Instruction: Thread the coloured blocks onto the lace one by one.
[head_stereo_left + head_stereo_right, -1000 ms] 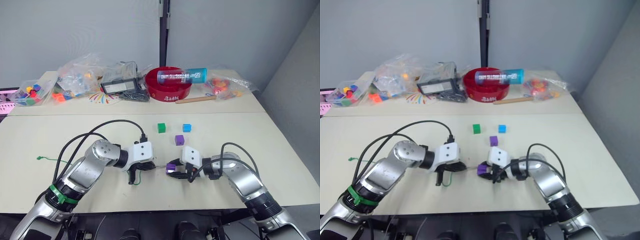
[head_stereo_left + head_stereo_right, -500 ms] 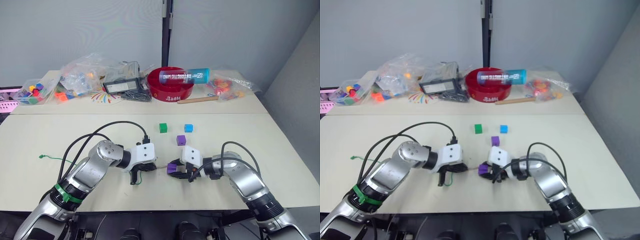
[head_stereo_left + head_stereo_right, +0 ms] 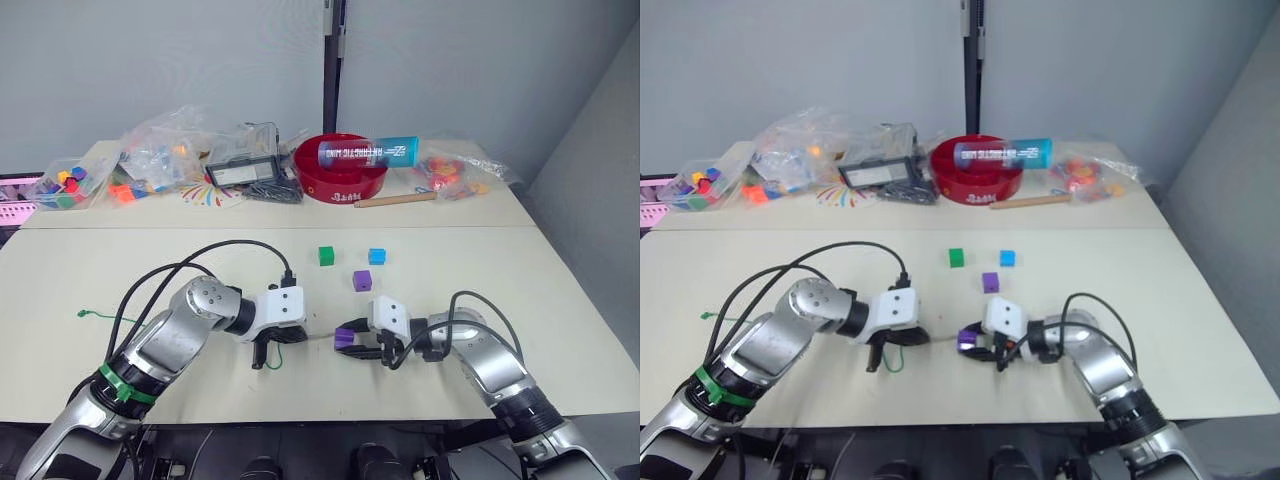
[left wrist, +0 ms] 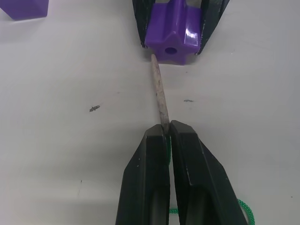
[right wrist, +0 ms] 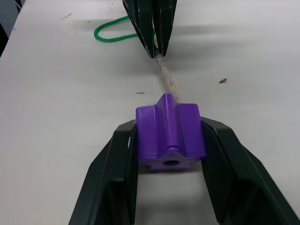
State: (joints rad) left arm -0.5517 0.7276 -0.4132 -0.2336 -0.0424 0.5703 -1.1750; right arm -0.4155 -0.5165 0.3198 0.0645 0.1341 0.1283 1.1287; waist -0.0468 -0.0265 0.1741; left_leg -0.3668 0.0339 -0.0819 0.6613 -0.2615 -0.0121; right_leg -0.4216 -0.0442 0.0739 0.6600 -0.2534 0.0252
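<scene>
Fingers of the left gripper are clenched on the lace right where the green cord meets its stiff pale tip, and the tip runs straight out from them toward the right gripper, low over the table near its front edge. That right gripper clamps a purple block by two opposite sides, leaving both hole mouths free; the hole faces the left gripper. In the left wrist view the tip's end meets the block's lower left corner, beside the hole and not in it, so the threading step looks just short of entry. To do it well, the tip probably needs a small sideways and upward correction until it lines up with the bore, then a straight push along its own length, with the block held steady. The tip's long axis lies nearly level with the table, pointing to the robot's right, and the cord loops behind the left gripper. Beyond, a second purple block, a dark green block and a blue block sit loose further back.
</scene>
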